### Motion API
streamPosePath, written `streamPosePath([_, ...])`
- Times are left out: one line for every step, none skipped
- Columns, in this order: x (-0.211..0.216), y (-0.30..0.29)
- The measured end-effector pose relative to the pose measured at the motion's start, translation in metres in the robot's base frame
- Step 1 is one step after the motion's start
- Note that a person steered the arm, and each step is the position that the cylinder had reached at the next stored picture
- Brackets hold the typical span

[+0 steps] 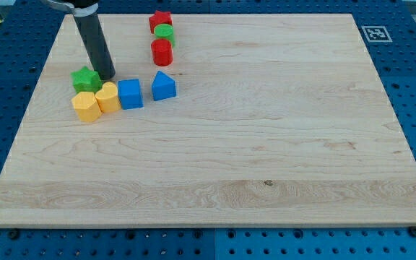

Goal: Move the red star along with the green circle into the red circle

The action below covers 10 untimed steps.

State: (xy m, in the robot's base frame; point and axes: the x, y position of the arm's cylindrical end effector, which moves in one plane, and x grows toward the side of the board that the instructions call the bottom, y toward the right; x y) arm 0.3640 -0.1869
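The red star (160,21) sits at the view's top of the board. The green circle (164,32) is directly below it, touching it. The red circle (162,52) stands just below the green circle, close to it or touching. The three form a short column. My tip (107,75) is at the left, well apart from that column, right beside the green star (85,79) on its right side.
A yellow block (86,106), a second yellow block (108,97), a blue cube (130,94) and a blue pointed block (164,86) lie in a row below my tip. The wooden board (266,144) lies on a blue pegboard table.
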Motion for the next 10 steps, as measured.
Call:
streamPosePath([0.008, -0.013])
streamPosePath([0.012, -0.021])
streamPosePath([0.006, -0.014])
streamPosePath([-0.028, -0.001])
streamPosePath([-0.062, -0.001])
streamPosePath([-0.110, 0.012])
streamPosePath([-0.170, 0.042])
streamPosePath([-0.173, 0.067])
streamPosePath([-0.171, 0.142])
streamPosePath([-0.166, 0.162])
